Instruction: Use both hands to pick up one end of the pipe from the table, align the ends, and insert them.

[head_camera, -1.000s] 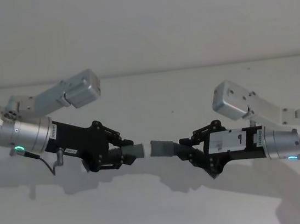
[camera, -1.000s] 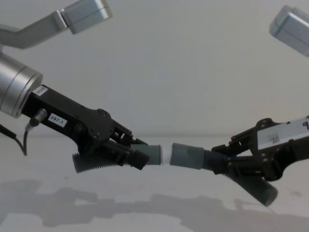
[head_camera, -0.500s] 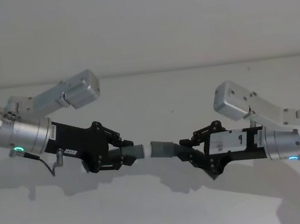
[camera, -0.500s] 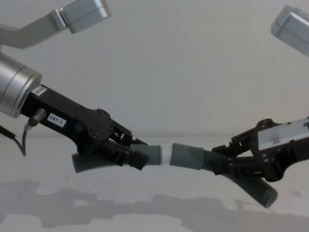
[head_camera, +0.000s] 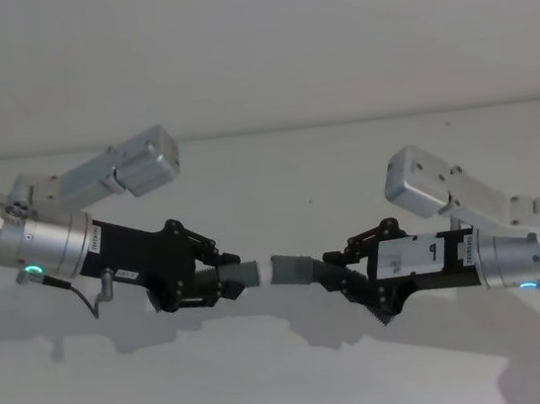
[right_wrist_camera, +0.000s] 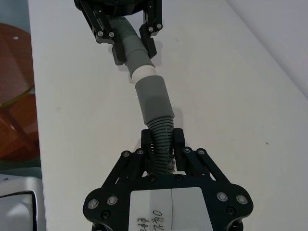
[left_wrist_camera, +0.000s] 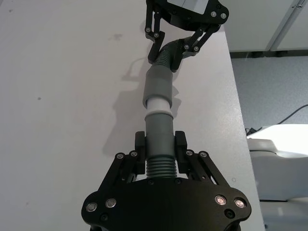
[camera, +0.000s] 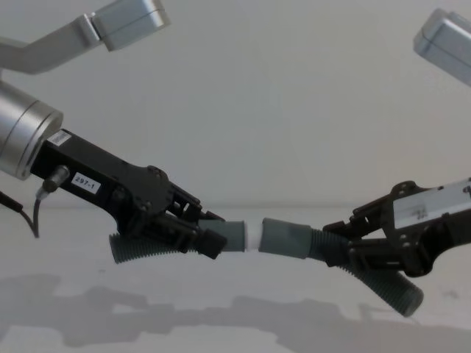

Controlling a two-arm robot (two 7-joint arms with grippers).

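My left gripper point(head_camera: 222, 279) is clamped on the left hose piece point(camera: 147, 246) at the rear of its grey cuff point(left_wrist_camera: 159, 132), where the ribs begin, holding it above the white table point(head_camera: 303, 377). My right gripper point(head_camera: 344, 274) is closed on the right hose piece point(camera: 383, 283), likewise lifted off the table. The left piece's white tip point(left_wrist_camera: 157, 105) sits at the mouth of the right piece's cuff point(right_wrist_camera: 152, 98), the two nearly in line.

Ribbed grey plastic pipe point(camera: 291, 239), smooth cuffs; matt white table point(head_camera: 304, 387).
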